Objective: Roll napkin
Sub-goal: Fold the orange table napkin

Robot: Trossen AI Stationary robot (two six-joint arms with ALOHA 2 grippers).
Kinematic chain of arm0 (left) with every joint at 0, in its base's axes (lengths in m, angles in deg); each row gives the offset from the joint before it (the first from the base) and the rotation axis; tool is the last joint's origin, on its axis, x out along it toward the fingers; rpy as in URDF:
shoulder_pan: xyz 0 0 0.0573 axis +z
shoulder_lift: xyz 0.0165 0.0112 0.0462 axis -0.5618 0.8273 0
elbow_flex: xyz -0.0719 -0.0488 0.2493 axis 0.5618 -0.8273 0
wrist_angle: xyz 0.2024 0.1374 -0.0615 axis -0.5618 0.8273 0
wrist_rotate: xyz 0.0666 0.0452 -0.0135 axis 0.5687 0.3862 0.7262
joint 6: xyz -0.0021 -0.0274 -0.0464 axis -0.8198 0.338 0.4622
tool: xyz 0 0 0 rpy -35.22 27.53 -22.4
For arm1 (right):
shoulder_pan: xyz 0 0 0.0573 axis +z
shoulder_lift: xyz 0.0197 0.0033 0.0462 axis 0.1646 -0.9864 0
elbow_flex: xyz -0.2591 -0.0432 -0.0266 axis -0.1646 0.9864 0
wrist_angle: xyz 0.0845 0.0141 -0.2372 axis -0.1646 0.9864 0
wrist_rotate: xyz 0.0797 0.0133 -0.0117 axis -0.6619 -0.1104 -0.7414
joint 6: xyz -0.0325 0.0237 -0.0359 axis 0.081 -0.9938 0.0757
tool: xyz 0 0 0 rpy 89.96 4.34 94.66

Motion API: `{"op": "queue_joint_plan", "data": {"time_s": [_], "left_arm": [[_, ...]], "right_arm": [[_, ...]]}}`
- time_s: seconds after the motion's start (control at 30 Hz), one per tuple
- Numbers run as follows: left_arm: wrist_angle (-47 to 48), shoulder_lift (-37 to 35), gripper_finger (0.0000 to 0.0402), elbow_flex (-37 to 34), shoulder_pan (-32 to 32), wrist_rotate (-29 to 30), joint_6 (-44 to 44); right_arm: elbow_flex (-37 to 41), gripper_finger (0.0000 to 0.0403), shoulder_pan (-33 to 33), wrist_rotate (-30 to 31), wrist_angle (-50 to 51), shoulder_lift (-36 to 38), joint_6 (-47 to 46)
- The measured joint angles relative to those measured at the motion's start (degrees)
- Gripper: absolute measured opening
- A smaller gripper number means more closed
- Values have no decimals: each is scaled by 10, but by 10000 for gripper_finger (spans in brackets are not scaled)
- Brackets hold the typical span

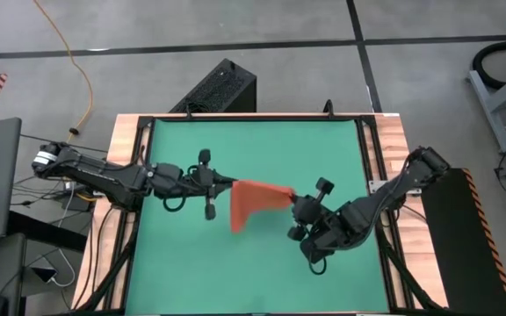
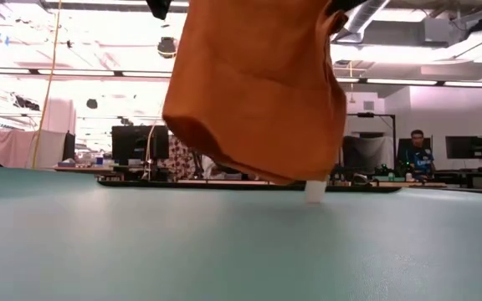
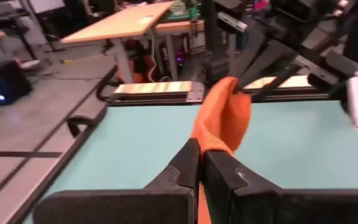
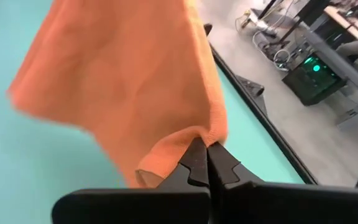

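Observation:
The orange-red napkin hangs in the air over the middle of the green table mat, stretched between my two grippers. My left gripper is shut on its left top corner, my right gripper is shut on its right top corner. In the low view the napkin hangs clear of the mat, and its small white tag dangles at the bottom edge just above the mat. My left gripper pinches a top corner of the napkin between its two fingertips, coming level from the table's left. The cloth runs from there to the other gripper and hangs below. My right gripper pinches the other top corner between its two fingertips, coming from the table's right. The napkin hangs below, lifted clear.
A wooden frame borders the mat on both sides. A black box stands on the floor beyond the far edge. A person sits at a desk far behind the table. Bare mat lies toward the near edge.

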Motion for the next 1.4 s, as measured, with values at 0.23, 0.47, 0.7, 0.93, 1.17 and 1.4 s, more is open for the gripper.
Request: {"op": "queue_joint_plan", "data": {"time_s": [0.23, 0.47, 0.7, 0.93, 1.17, 1.4], "left_arm": [[-3, 12, 0, 0, 46, -6, -33], [-7, 53, 0, 0, 123, 3, -83], [-40, 89, 0, 0, 195, 16, -160], [-117, 107, 0, 0, 254, 11, -239], [-144, 104, 0, 0, 324, 19, -312], [-142, 106, 0, -34, 377, -5, -321]], "right_arm": [[0, 0, -30, -8, 0, 1, 104], [0, 0, -96, -8, 10, 38, 201], [0, 0, -190, -32, -8, 64, 377], [0, 0, -309, -43, -126, 64, 609], [0, 0, -383, -73, -246, 47, 733], [0, 0, -390, -69, -280, -47, 774]]}}
